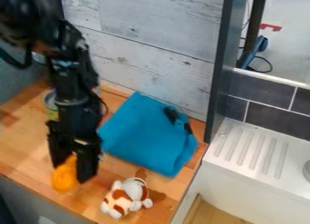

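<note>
your gripper (72, 173) open at orange thing (64, 175), fingers part-way apart w/ it btwn | it's nr counter (25, 146) front edge | spotted plush (127, 197) & blue cloth (148, 134) nearby

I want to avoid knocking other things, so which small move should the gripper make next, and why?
Probably a small lift straight up, before any sideways travel. The gripper appears to have the orange object between its fingers, and the plush toy and blue cloth lie close beside it on the counter.
</note>
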`<state>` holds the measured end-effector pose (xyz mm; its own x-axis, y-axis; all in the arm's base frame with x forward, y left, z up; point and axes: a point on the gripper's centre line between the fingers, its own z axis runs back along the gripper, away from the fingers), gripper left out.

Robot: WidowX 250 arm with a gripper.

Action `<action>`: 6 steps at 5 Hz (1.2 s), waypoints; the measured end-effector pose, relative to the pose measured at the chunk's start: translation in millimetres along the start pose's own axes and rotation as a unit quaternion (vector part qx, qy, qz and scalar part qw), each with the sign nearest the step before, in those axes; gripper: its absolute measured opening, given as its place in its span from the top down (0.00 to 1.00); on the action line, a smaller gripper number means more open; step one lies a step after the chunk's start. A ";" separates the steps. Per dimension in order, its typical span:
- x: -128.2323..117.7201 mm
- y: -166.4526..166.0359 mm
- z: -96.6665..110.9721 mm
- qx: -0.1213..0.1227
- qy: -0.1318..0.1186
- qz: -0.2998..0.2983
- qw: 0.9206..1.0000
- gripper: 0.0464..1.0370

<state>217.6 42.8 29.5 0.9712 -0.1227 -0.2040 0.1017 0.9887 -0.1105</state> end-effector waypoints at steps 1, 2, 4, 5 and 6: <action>0.8 -4.8 -14.5 -0.002 0.019 -0.002 1.000 0.22; -3.0 -2.5 -21.1 0.005 0.030 0.004 1.000 0.22; -2.1 11.0 -20.6 0.006 0.024 0.023 0.999 0.15; 1.0 8.8 -21.2 -0.007 0.027 0.020 0.999 0.02; 2.9 7.8 -18.6 -0.012 0.024 0.019 0.999 0.03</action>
<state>217.2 48.5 10.0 0.9626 -0.0897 -0.2556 0.0589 0.9903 -0.1258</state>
